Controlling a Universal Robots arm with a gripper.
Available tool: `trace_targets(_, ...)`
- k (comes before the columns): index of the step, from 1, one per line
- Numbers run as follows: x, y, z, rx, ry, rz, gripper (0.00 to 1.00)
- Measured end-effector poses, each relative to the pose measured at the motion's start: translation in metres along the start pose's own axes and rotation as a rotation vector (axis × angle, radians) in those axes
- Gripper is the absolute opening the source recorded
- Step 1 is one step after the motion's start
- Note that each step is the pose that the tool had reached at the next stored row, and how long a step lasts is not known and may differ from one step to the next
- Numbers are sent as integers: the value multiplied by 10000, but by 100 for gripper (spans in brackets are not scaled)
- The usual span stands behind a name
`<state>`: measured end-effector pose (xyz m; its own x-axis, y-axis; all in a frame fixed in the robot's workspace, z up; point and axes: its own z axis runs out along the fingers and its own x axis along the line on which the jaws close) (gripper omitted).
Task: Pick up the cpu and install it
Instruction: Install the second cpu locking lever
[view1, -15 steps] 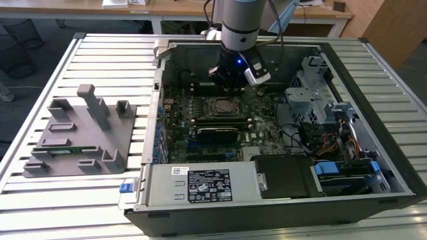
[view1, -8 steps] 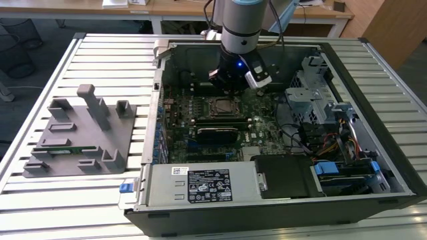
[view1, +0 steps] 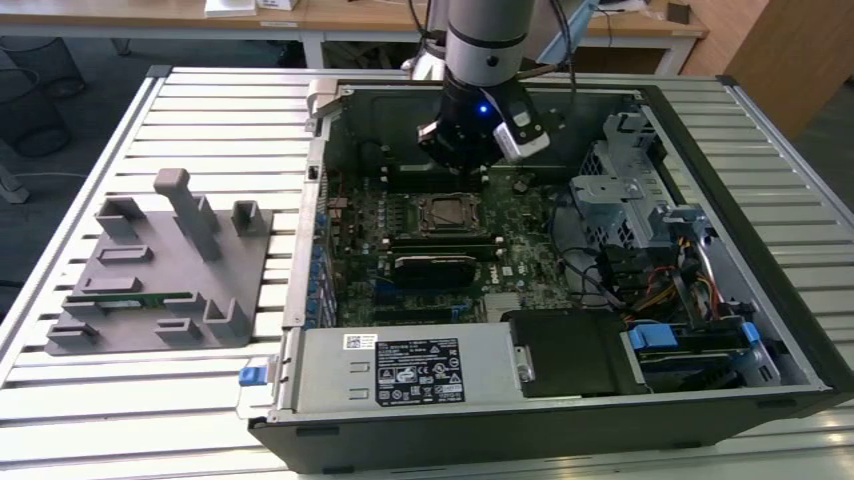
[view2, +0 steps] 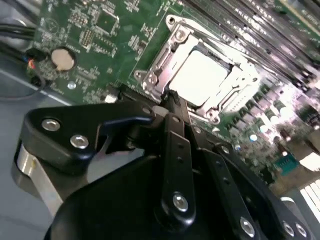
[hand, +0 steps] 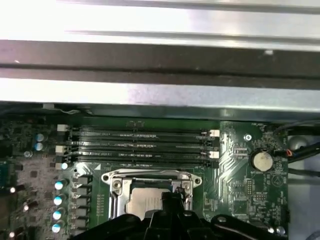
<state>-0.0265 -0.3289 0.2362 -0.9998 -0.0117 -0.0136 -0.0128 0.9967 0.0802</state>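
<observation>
The cpu (view2: 202, 75) is a shiny silver square lying flat inside the metal socket frame (view2: 165, 60) on the green motherboard; it also shows as a pale square cpu (hand: 142, 201). In the exterior view the socket (view1: 445, 212) sits mid-board in the open computer case. My gripper (view1: 461, 165) hangs just above and behind the socket. Its black fingers meet at a point at the socket's edge in both wrist views, gripper (view2: 172, 96) and gripper (hand: 172, 196), shut with nothing between them.
A grey plastic tray (view1: 80, 335) with upright blocks and a green memory stick (view1: 140, 297) lies at the exterior view's left. Case walls (view1: 315, 180), a drive cage (view1: 627, 190), cables (view1: 641, 285) and the power supply (view1: 400, 370) ring the board. Memory slots (hand: 140, 142) and a coin battery (hand: 261, 160) are near the socket.
</observation>
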Motion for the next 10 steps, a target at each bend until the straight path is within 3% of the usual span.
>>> trace_targets(4, 1, -48, -8, 4, 109, 10, 11)
trace_targets(10, 5, -286, -16, 2, 121, 11, 11)
